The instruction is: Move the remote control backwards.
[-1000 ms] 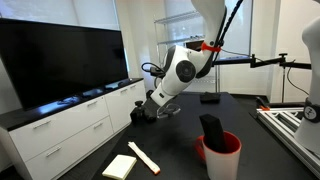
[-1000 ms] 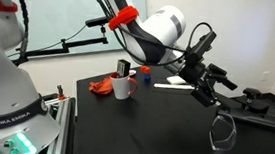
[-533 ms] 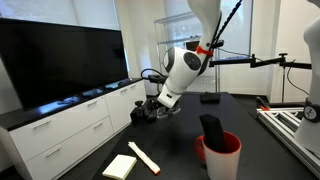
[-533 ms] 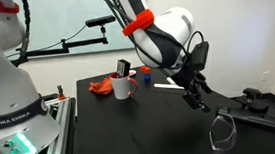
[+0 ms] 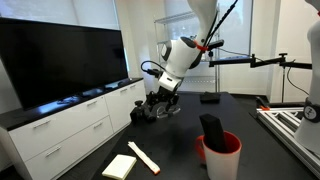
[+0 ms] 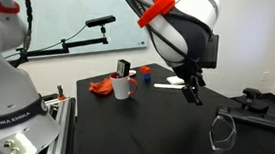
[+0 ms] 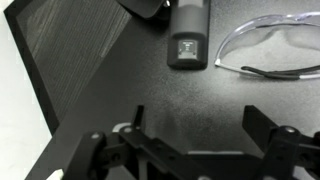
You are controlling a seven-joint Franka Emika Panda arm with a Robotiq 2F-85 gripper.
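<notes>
In the wrist view a slim black bar with a greyish patch near its end lies on the black table ahead of my fingers; it looks like the remote control [image 7: 187,35], but its buttons are not sharp. In an exterior view it lies at the right [image 6: 260,101], just beyond the safety glasses. My gripper [image 7: 197,112] is open and empty, pointing down above the table, short of the remote and not touching it. It shows in both exterior views [image 5: 156,107] [image 6: 192,91].
Clear safety glasses [image 7: 270,45] [image 6: 223,130] lie beside the remote. A cup [image 5: 220,152] [image 6: 124,87] holds a thick black block. A red cloth [image 6: 101,85], a white pad [image 5: 119,166], a stick [image 5: 143,157] and a small black slab [image 5: 210,97] lie on the table. The table edge [image 7: 40,90] is close.
The arm has swung and turned its wrist. The gripper has turned from slanting sideways to pointing mostly down, still open and empty. Nothing on the table has moved.
</notes>
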